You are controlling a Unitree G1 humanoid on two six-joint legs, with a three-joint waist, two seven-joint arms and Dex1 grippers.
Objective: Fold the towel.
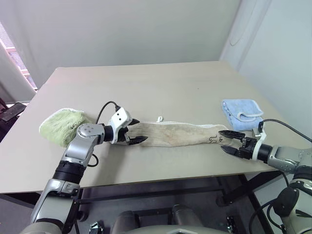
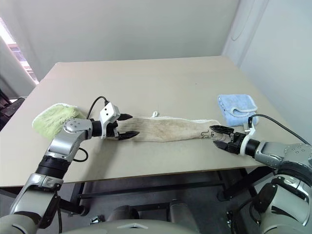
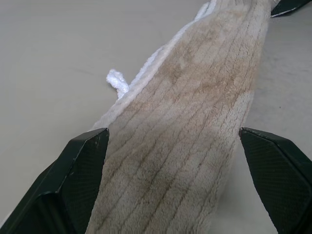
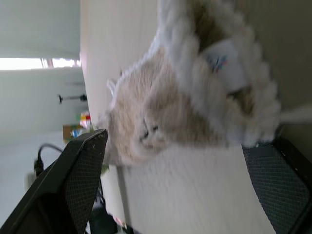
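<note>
Beige worktop under pale walls, and both pincers are down at it. Left pincer spread wide, straddling the towel's nine o'clock end; right pincer spread too, at its three o'clock end. Towel lies as a long strip between them, green towel at nine o'clock, blue towel toward two.

1. Towel: beige/tan ribbed terry, white corded edging.
2. State: folded lengthwise into a long narrow strip, lying flat on the table.
3. Pose: runs left-right across the table's near half.
4. Small white loop sticks out of its far edge.
5. Small dark printed mark near its right end.
</note>
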